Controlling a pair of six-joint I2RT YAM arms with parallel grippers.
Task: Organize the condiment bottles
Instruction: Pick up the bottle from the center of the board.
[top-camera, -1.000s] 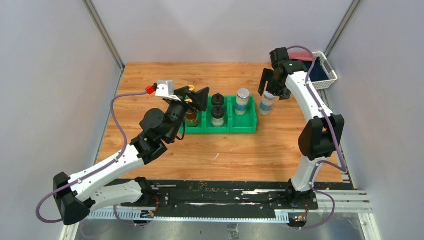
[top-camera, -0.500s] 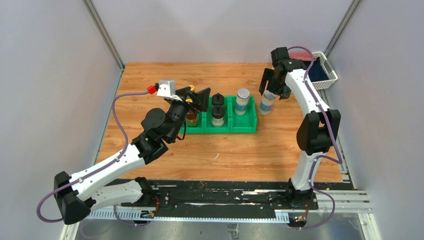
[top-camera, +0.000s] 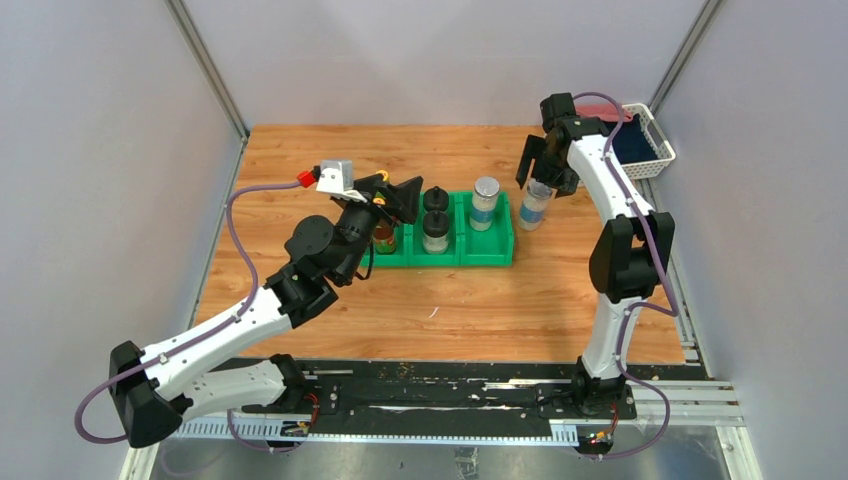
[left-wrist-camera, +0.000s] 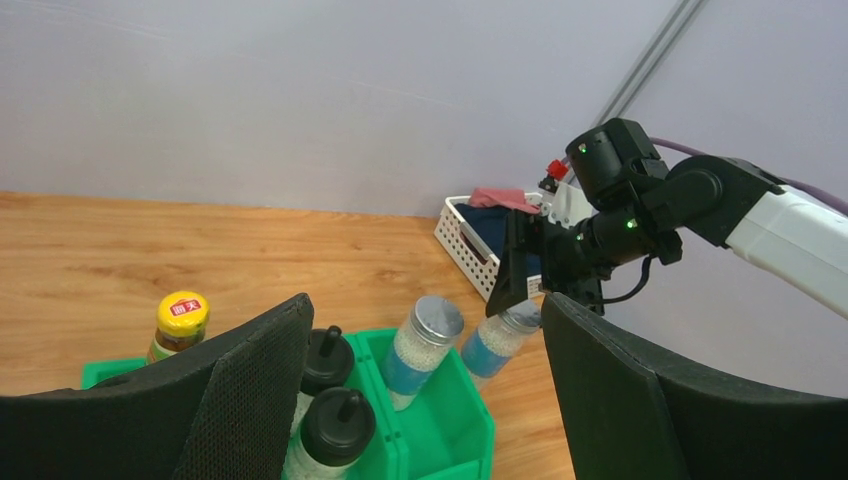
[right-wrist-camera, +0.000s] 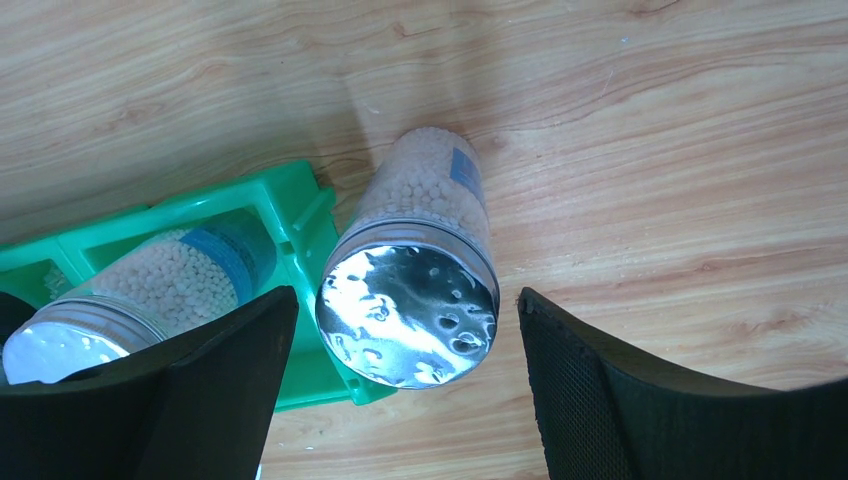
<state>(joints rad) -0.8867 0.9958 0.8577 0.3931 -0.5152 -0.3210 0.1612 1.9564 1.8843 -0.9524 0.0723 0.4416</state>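
Grey walls are closing in the wooden table (top-camera: 450, 300) on three sides, with its widest stretch of wood lying toward the near edge. The green bin (top-camera: 495, 250) is sitting mid-table, holding two black-knobbed bottles (top-camera: 435, 225), one shaker (top-camera: 484, 203) and two yellow-capped bottles (left-wrist-camera: 180, 320). The left tool (top-camera: 395, 197) is hovering open above the bin's left end. The right tool (top-camera: 545, 178) is straddling, jaws apart, a second shaker (right-wrist-camera: 420, 290) standing just beside the bin's right wall.

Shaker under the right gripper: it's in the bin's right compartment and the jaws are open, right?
No. The shaker is on the table beside the bin, not in a compartment; the right wrist view shows it. The right gripper over it is open.
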